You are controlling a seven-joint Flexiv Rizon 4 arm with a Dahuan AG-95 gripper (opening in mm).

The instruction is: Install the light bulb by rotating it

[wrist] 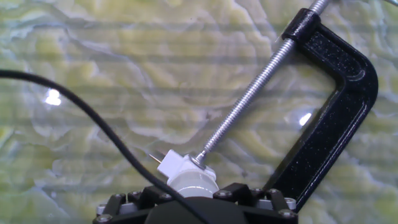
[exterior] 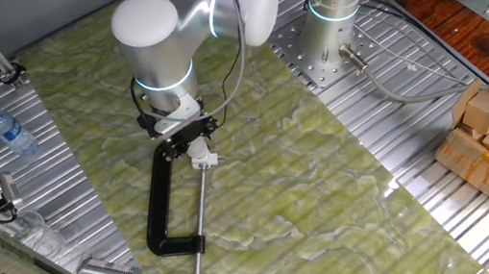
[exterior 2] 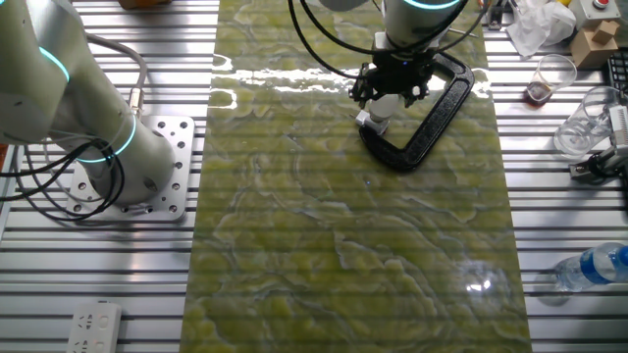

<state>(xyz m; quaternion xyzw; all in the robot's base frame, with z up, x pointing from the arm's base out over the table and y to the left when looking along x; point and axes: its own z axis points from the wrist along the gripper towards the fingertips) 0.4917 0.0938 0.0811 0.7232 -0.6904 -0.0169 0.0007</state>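
A single robot arm is shown reaching down over a table covered with a green-and-yellow marbled mat [exterior: 329,183]. The black two-finger gripper [exterior: 189,140] is positioned directly above the small pale grey-white rounded light bulb [wrist: 191,182], so the bulb lies straight below the hand, along the line of the fingers.

In the hand view, the bulb is seen at 6 o'clock, at the very bottom edge, half hidden by the black housing of the gripper. It is seated in a small white square socket block [wrist: 171,164], from which two short metal prongs project toward 10 o'clock. The socket is pinned by the tip of the long threaded steel screw of a large black C-clamp [wrist: 339,106]; the screw runs away toward 1 o'clock, and the clamp's frame curves back round to 5 o'clock.

In one fixed view, the clamp is laid flat on the mat, stretching from the gripper toward 7 o'clock. In the other fixed view, the gripper [exterior 2: 392,90] is seen closed in around the top of the bulb [exterior 2: 381,106].

Whether the fingers are actually pressed against the glass cannot be told; the contact is hidden in every view. The bulb's axis appears upright, matching the wrist's axis, which is judged to suit a twisting motion about the vertical.
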